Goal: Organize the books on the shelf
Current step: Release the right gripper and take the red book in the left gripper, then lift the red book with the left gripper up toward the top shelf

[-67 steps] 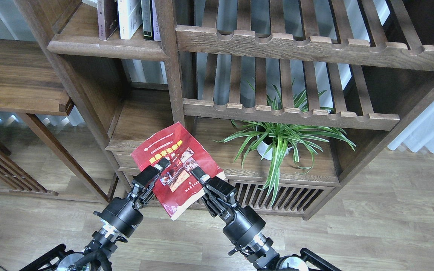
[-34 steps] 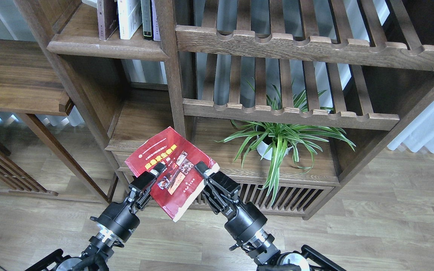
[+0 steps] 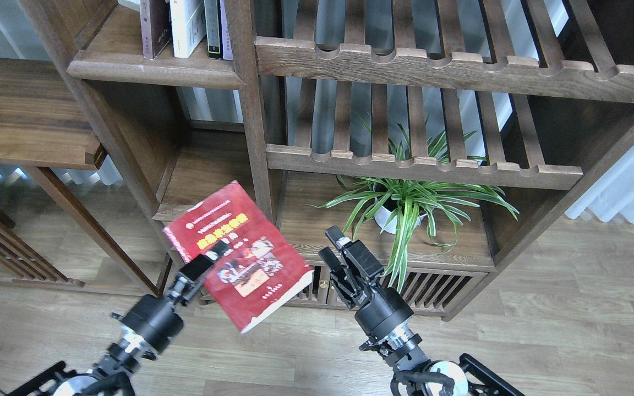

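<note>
Upper left of the frame, a solid plank of the shelf [image 3: 130, 63] carries a row of upright books [image 3: 185, 25], white and dark spines side by side. Below it, left of centre, sits an open compartment [image 3: 207, 170] with a flat board.

Lower left, the left arm rises diagonally from the bottom edge, and the left gripper [image 3: 215, 254] has its fingers closed on the left edge of the red book [image 3: 240, 253]. That book hangs in the air in front of the compartment's lower edge, cover up, tilted, its yellow title band toward the upper left, its white page edge at lower right.

Centre frame, the upright post [image 3: 251, 110] of the bookcase stands just behind the book's top corner.

Right of the book, the right gripper [image 3: 334, 246] is apart from it, fingers parted and holding nothing, the arm angled up from the bottom edge.

Further right, a potted plant [image 3: 410, 203] sits on the lower board under the slatted racks [image 3: 421, 165].
</note>
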Motion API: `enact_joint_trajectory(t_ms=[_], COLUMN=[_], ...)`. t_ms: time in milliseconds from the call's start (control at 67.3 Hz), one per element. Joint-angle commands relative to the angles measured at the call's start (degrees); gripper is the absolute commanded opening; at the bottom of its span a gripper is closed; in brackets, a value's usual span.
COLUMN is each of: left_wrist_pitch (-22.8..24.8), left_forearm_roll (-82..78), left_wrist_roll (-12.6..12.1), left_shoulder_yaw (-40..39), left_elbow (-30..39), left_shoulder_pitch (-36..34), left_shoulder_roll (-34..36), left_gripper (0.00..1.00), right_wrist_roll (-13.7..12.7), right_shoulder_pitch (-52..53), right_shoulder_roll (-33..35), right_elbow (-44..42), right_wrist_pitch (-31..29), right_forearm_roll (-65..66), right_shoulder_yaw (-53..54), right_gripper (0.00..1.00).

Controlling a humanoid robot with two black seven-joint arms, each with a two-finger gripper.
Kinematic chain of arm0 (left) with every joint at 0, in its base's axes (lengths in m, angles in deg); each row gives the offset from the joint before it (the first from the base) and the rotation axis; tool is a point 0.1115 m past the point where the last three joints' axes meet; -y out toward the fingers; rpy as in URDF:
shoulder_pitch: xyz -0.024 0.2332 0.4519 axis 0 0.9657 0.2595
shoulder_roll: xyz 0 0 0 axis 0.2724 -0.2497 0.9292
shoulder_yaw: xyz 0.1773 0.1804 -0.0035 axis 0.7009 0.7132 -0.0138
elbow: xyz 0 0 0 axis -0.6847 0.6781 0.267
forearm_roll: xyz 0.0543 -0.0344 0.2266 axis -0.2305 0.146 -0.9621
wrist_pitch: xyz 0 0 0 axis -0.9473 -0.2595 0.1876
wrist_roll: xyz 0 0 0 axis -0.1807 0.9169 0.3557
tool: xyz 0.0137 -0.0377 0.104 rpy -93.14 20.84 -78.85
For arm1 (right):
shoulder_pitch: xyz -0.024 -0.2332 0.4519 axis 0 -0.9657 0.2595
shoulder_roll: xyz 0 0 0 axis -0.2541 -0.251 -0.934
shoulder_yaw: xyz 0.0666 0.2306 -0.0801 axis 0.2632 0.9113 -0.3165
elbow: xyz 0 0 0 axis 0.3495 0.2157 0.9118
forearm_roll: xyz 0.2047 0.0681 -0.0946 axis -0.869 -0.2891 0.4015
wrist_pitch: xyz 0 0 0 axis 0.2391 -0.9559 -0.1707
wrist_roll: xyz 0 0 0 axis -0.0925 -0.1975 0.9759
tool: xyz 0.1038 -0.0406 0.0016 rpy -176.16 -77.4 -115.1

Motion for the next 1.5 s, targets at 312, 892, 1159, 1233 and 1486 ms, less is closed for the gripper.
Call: enact_joint_trajectory(t_ms=[312,892,1159,1233,1486], left_wrist_pitch=[0.01,0.01,0.01,0.01,0.01], left_forearm_roll=[-9.98,-9.98,-9.89,-9.89,-9.98], left_wrist_roll=[-13.05,-32.04,-31.69,-31.78,-31.95], left_shoulder_yaw=[-16.15,-27.75,-38.82,-43.48,-54.12], left_elbow=[4.66,4.75,4.75,4.75,4.66], left_shoulder_pitch=[-0.85,-15.35,-16.67,-17.11,-17.28], left_shoulder_roll=[1.73,-19.11,-19.11,-19.11,-18.84], left_gripper=[0.03,0.02,0.02,0.02,0.02], right_wrist_roll=[0.01,0.01,0.01,0.01,0.01], right_shoulder_pitch=[-0.14,-0.40,-0.05,-0.05,-0.14], right_shoulder_roll=[0.00,0.00,0.00,0.00,0.00], right_elbow=[0.40,1.55,1.11,1.11,1.02], right_wrist_pitch=[0.01,0.01,0.01,0.01,0.01], right_forearm_roll=[0.16,-0.02,-0.02,-0.02,0.07], right_shoulder_yaw=[2.51,2.69,2.42,2.42,2.07], right_gripper=[0.78,0.80,0.80,0.80,0.80])
